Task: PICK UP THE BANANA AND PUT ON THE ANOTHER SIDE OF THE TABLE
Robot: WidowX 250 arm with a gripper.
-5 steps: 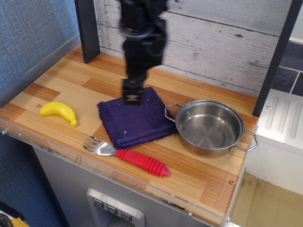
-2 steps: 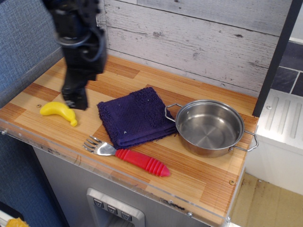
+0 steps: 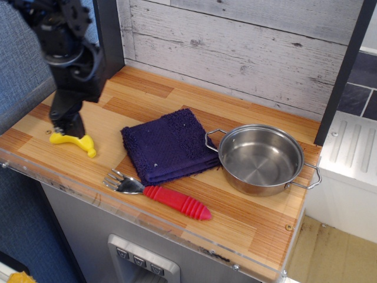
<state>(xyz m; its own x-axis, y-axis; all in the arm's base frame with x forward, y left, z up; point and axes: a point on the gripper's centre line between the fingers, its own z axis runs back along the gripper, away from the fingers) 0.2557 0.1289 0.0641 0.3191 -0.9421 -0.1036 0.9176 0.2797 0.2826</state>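
Observation:
The yellow toy banana [image 3: 78, 143] lies near the front left corner of the wood-plank table [image 3: 247, 215]. My black gripper [image 3: 65, 127] hangs straight over the banana's left half and hides its top. The fingertips are still a little above the banana, not touching it. I cannot tell how the jaws stand from this angle. The banana's right end and stem still show on the wood.
A folded dark-blue cloth [image 3: 168, 145] lies mid-table. A steel pan [image 3: 262, 158] with side handles sits to its right. A fork with a red handle [image 3: 159, 194] lies along the front edge. A dark post [image 3: 109, 29] stands at the back left, a grey plank wall behind.
My gripper moved from above the blue cloth leftward across the table and came down toward the banana, still above it. The banana, cloth, pan and fork have not moved.

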